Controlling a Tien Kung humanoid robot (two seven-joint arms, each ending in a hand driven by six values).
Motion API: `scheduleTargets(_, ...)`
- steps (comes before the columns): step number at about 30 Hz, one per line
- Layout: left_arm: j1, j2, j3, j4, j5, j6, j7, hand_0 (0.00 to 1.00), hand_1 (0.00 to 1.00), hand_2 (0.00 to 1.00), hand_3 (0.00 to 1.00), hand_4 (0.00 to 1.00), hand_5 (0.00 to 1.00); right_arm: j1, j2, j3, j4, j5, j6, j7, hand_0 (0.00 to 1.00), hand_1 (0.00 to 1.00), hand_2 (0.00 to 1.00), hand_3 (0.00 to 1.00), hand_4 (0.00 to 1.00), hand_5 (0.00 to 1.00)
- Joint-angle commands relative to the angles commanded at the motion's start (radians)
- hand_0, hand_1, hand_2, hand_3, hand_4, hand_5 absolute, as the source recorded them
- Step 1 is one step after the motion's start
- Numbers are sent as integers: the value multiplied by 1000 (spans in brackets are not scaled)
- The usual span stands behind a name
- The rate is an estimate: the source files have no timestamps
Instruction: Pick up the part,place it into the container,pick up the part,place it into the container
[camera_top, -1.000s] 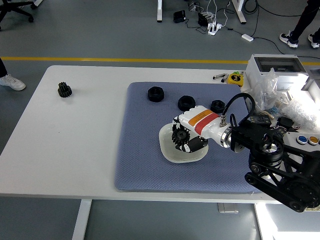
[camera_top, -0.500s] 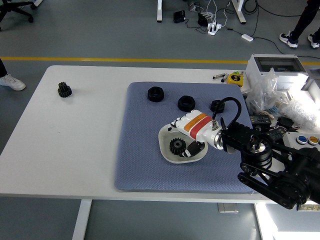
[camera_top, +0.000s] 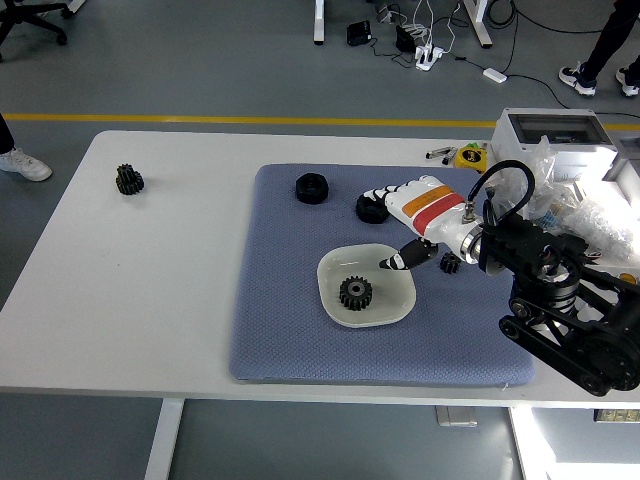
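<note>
One gear (camera_top: 354, 293) lies in the shallow white container (camera_top: 334, 271), left of its centre, on the blue mat (camera_top: 280, 320) near the front of the white surface (camera_top: 150, 290). The gear rests flat: its bore faces up and its short axis stands roughly vertical, teeth radiating outward, so it has no long axis to speak of. Judged from this arrangement, one placement is done and at least one more pick-and-place is left.

Just behind and right of the container, the right hand (camera_top: 415, 215) hovers above the mat with its fingers loosely extended and nothing in its grasp; its dark fingertips (camera_top: 390, 263) hang over the container's right rim, apart from the gear. A small dark part (camera_top: 450, 263) lies on the mat just beside the wrist, partly hidden, but its teeth show it to be a gear. The left hand is out of view.

Farther back on the mat sit two black ring-shaped parts, one (camera_top: 311, 187) well left of the hand and another (camera_top: 372, 207) close against the hand's far side, partly covered by it. Both lie flat with their openings upward.

At the far left of the surface, well apart from the mat, another gear (camera_top: 128, 179) stands tilted, its axis pointing roughly sideways.
</note>
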Motion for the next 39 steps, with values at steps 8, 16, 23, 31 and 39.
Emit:
scheduleTargets(8, 0, -2, -4, 0, 4, 2, 1, 735, 730, 787, 639, 712, 609, -20, -30, 15, -86, 131, 12, -5, 332, 488, 672, 687, 940, 315)
scheduleTargets(16, 7, -6, -27, 0, 36, 0, 9, 733, 730, 787, 639, 711, 609, -36, -29, -17, -159, 194, 1, -13, 338, 490, 666, 668, 923, 317)
scheduleTargets(23, 10, -7, -44, -1, 63, -3, 17, 733, 729, 787, 638, 711, 612, -39, -13, -57, -219, 253, -41, -4, 326, 480, 630, 608, 888, 313)
scheduleTargets(31, 11, -7, -49, -2, 73, -3, 18, 732, 728, 787, 639, 710, 611, -39, -2, -93, -268, 303, -78, -4, 298, 452, 526, 507, 811, 324)
scheduleTargets(39, 7, -7, -46, -2, 70, -4, 18, 730, 729, 787, 638, 710, 615, -38, 4, -114, -287, 330, -91, -7, 286, 443, 505, 497, 790, 331)
